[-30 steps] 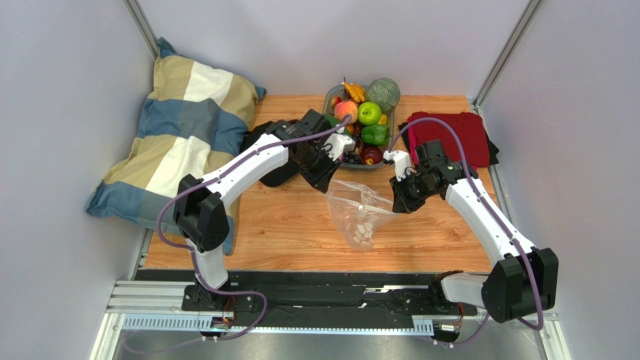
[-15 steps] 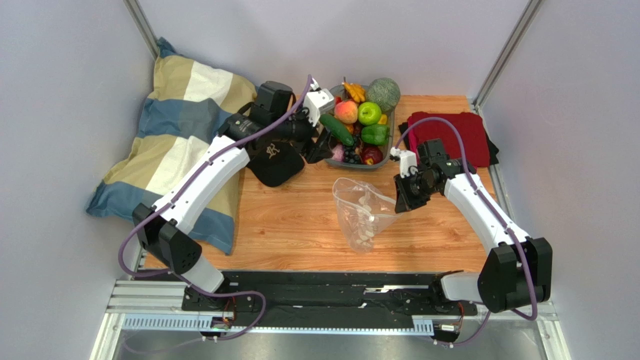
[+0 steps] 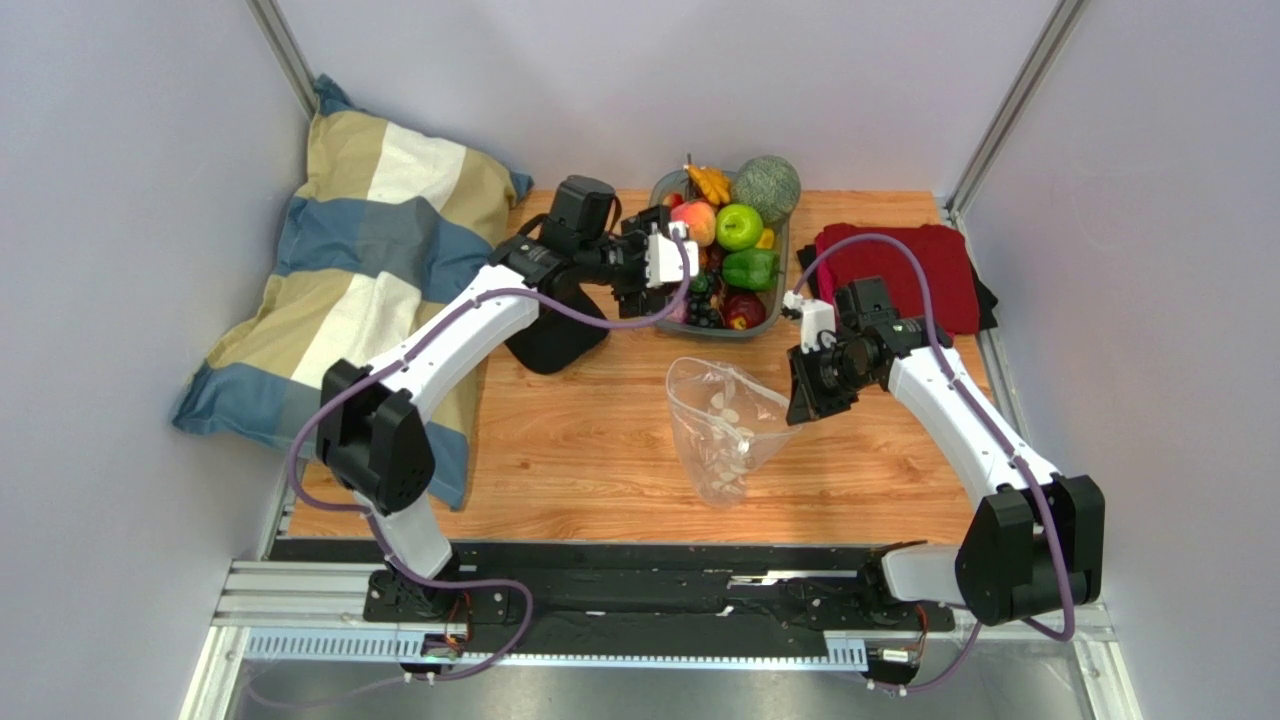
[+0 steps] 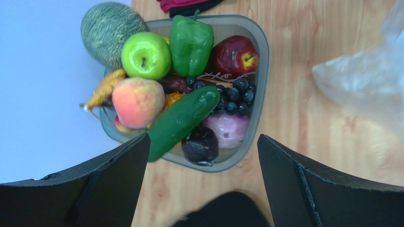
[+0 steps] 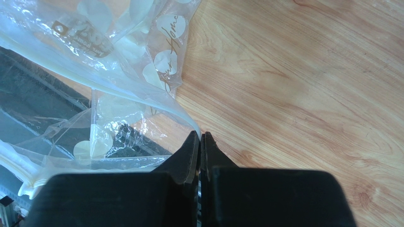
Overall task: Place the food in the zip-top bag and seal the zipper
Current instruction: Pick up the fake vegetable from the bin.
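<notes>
The zip-top bag (image 3: 721,428) is clear with white dots and stands on the table, its mouth lifted toward the tray. My right gripper (image 3: 796,402) is shut on the bag's right edge; in the right wrist view the film (image 5: 118,71) runs into the closed right gripper (image 5: 201,137). The zipper (image 5: 57,59) shows as a whitish strip along the mouth. The food fills a grey tray (image 4: 263,71): green apple (image 4: 146,56), green pepper (image 4: 191,43), peach (image 4: 137,101), cucumber (image 4: 182,120), grapes (image 4: 230,97). My left gripper (image 3: 669,263) (image 4: 203,139) hangs open and empty over the tray's left rim.
A striped pillow (image 3: 368,285) lies at the left, partly off the table. A black cap (image 3: 556,338) sits under the left arm. A folded red cloth (image 3: 917,270) lies at the back right. A melon (image 4: 110,33) rests at the tray's far corner. Walls close in on both sides.
My left gripper has opened wide and swung from the bag's mouth back to the tray. The right gripper has kept its hold on the bag, which shifted slightly.
</notes>
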Robot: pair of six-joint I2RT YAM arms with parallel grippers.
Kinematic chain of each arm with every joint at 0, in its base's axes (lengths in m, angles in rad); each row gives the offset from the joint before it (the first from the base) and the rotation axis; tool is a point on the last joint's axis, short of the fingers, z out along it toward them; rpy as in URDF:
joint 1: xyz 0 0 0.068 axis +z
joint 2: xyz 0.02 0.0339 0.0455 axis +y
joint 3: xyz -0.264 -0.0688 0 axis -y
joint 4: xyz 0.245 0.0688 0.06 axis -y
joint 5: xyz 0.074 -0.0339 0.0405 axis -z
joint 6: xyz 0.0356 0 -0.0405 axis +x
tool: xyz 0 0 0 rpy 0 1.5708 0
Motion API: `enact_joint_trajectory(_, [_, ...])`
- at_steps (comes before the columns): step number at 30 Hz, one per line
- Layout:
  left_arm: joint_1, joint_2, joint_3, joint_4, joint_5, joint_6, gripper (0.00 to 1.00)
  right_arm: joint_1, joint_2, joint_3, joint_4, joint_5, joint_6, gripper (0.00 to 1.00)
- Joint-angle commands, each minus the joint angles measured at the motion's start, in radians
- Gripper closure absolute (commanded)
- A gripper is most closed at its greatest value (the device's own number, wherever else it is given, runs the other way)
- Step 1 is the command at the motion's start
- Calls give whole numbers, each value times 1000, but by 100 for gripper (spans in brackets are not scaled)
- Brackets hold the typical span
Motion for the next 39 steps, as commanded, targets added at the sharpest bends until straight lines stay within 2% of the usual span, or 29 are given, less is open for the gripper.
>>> enact_joint_trajectory(1, [4, 74, 26, 52, 107, 369, 8, -7, -10, -3, 40, -3, 22, 100])
enact_joint_trajectory(7, [5, 219, 133, 11, 103, 539, 14, -16, -12, -7, 37, -3, 24, 100])
enact_joint_trajectory(11, [4, 271, 147, 14, 97, 653, 15, -22, -7, -3, 34, -4, 22, 100])
enact_joint_trajectory(18, [5, 331, 147, 69, 77, 705, 19, -22, -1, 11, 28, -15, 19, 100])
enact_joint_trajectory(25, [4, 341, 78, 221, 76, 779, 33, -22, 16, 13, 22, -26, 22, 100])
enact_joint_trajectory(34, [4, 371, 112, 176, 73, 836, 40, -26, 29, 13, 23, -26, 22, 100])
enact_joint_trajectory(38, [2, 374, 118, 156, 71, 850, 52, -27, 34, 19, 22, -27, 24, 100])
enact_joint_trajectory(39, [2, 369, 113, 158, 73, 846, 60, -27, 34, 20, 22, -27, 24, 100])
